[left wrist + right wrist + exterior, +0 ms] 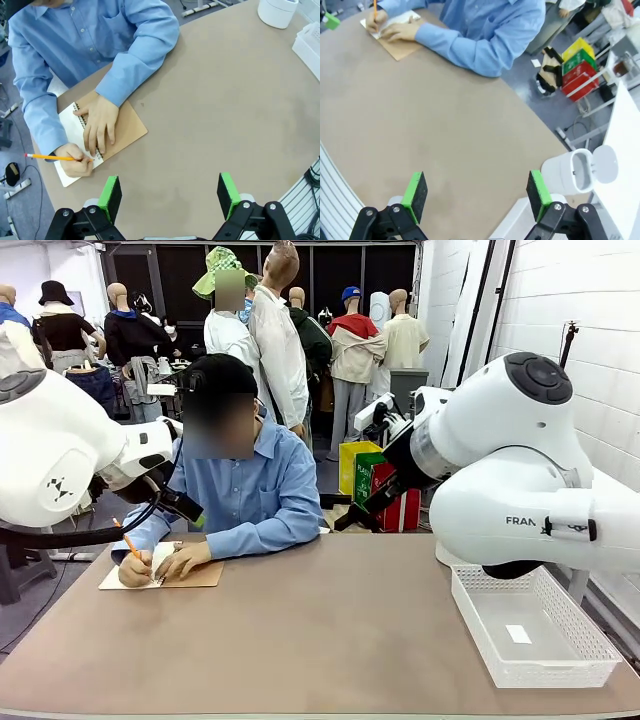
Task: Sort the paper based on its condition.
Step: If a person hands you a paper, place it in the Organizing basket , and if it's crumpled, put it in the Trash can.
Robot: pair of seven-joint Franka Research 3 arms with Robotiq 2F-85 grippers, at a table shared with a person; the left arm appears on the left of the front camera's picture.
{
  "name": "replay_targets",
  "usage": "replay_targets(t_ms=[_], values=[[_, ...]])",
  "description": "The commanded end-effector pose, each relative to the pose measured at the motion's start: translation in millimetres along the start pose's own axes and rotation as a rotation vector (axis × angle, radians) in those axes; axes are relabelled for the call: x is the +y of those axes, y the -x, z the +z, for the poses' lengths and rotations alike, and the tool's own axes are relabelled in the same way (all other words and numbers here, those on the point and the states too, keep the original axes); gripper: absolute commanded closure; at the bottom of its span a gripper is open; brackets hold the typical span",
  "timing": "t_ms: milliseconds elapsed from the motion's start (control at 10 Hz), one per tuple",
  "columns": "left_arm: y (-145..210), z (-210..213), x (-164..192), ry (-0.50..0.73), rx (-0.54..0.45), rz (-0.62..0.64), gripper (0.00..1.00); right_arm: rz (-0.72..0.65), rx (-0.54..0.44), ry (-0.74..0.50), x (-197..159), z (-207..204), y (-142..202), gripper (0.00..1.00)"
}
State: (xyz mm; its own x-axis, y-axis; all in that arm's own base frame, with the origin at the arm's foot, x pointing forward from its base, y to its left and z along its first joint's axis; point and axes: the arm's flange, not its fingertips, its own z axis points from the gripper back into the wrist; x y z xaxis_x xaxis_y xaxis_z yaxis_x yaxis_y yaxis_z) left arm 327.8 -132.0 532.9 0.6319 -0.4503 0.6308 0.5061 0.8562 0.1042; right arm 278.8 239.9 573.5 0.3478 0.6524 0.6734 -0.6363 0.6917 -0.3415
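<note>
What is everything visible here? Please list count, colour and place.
Table: one, brown, centre.
Notebook: one, brown cover, table's far left.
Pencil: one, orange, held over the notebook.
Basket: one, white, table's right side.
Tag: one, white, inside the basket.
Bins: three, yellow, green, red, floor behind table.
Person's hands: two, on the notebook.
Left gripper: one, black, green pads, open above table.
Right gripper: one, black, green pads, open above table.
</note>
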Motion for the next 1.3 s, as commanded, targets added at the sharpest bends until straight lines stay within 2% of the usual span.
replay_targets(t_ms=[0,300,600,800,900,1000,1200], values=[[60.7,-2.6,-11.9,-0.039,-0.033,-0.016,0.0,-0.034,-0.042,0.001,8.9,-1.2,57.8,0.0],[59.6,5.0,-23.1,-0.15,-0.13,-0.043,0.0,-0.078,-0.057,-0.017,-3.6,-3.5,64.1,0.0],[54.9,15.2,-37.0,-0.228,-0.138,-0.05,0.0,-0.087,-0.064,-0.035,-12.5,-6.7,69.3,0.0],[57.1,17.1,-36.8,-0.223,-0.13,-0.028,0.0,-0.092,-0.062,-0.046,-16.8,-9.1,68.6,0.0],[59.4,17.6,-35.7,-0.201,-0.121,-0.01,0.0,-0.093,-0.035,-0.012,-33.0,-4.5,5.6,0.0],[-19.5,27.3,-27.2,-0.189,-0.131,-0.062,0.0,-0.093,-0.035,-0.012,-33.0,-4.5,5.6,0.0],[-19.5,27.3,-27.2,-0.189,-0.131,-0.062,0.0,-0.093,-0.035,-0.012,-33.0,-4.5,5.6,0.0]])
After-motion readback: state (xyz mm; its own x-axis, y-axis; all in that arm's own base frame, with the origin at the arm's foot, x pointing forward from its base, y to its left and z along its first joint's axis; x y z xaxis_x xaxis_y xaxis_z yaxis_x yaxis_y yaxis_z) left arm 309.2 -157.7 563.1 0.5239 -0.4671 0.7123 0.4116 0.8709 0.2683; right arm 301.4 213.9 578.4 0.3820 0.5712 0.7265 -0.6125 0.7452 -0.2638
